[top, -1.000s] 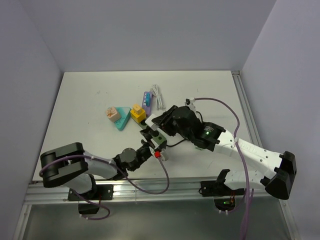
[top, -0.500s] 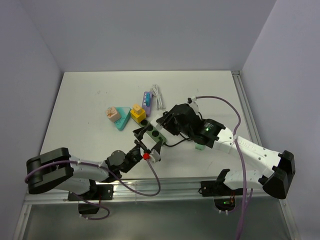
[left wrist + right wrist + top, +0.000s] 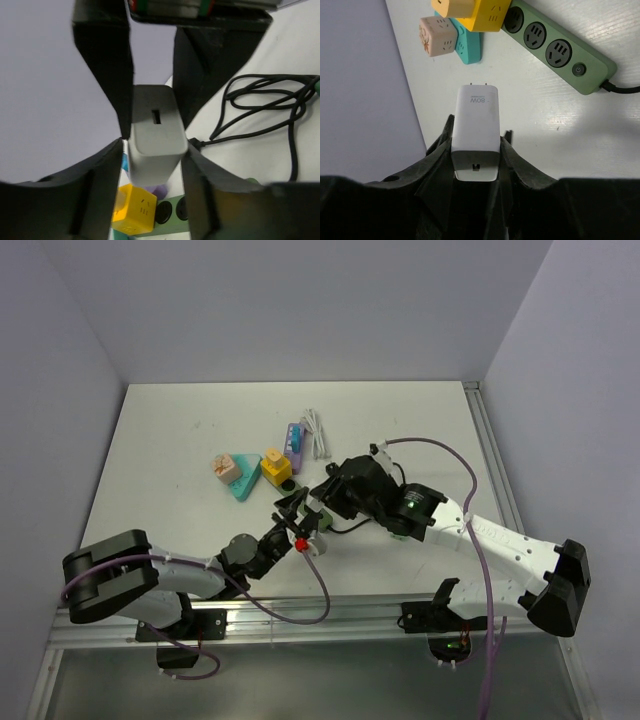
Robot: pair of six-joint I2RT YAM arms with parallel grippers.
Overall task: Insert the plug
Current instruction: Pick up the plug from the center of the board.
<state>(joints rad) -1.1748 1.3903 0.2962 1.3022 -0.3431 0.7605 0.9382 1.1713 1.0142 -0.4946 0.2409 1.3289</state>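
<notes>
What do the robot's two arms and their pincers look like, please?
The left arm and right arm have white links, black joints and trailing purple cables; a green light glows on the right. The left pincer and right pincer are black, wedge-shaped.

Robotics lab, benchtop test cell. Signs:

- Two robot arms, left arm (image 3: pixel 185 575) and right arm (image 3: pixel 510 550), are bolted to an alu extrusion rail (image 3: pixel 320 612) at the near edge of a white table (image 3: pixel 170 440).
- Plain grey-lilac walls (image 3: pixel 60 390) box the table in on 3 sides, like a camera enclosure.
- Exposed purple cables (image 3: pixel 478 502) loop along the arms, and a green status LED (image 3: pixel 407 505) is lit on the right one.
- The items include test props: green power strip (image 3: pixel 555 47), 80W charger (image 3: pixel 476 130), yellow cube adapter (image 3: pixel 485 12), pink cube adapter (image 3: pixel 437 32), a teal block (image 3: pixel 467 47) and a coiled white cable (image 3: pixel 318 432).
</notes>
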